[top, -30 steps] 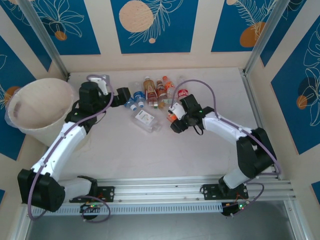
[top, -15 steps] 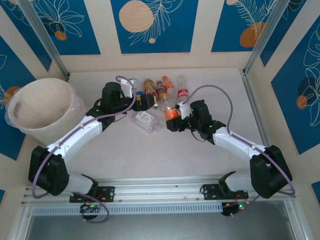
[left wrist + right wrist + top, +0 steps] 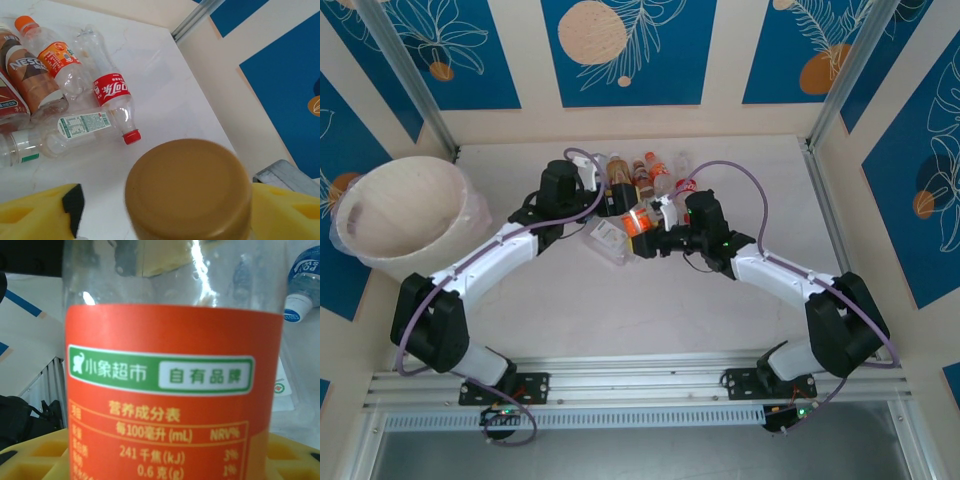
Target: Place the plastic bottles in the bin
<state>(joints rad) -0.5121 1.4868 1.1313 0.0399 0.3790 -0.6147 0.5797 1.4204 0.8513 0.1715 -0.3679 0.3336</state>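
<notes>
My right gripper (image 3: pixel 645 238) is shut on an orange-labelled clear bottle (image 3: pixel 637 220); its label (image 3: pixel 170 405) stands between the yellow fingers (image 3: pixel 30 455). My left gripper (image 3: pixel 609 199) is open at the bottle pile (image 3: pixel 650 175), its yellow fingers (image 3: pixel 37 217) either side of a brown-capped bottle (image 3: pixel 189 187), with a gap on the left side. Beyond lie a red-labelled bottle (image 3: pixel 112 92), an orange-labelled one (image 3: pixel 57 57), a brown Nescafe one (image 3: pixel 30 75) and a clear green-print one (image 3: pixel 75 125). The cream bin (image 3: pixel 395 215) stands at the far left.
A flat clear bottle (image 3: pixel 609 241) lies just in front of the pile, between the two grippers. A blue-labelled bottle (image 3: pixel 305 275) shows behind the held one. Aluminium posts (image 3: pixel 840 80) and patterned walls close in the table on three sides.
My left arm swung right from beside the bin to the pile, ending around the brown-capped bottle. My right gripper carried the orange-labelled bottle left, toward the table's middle.
</notes>
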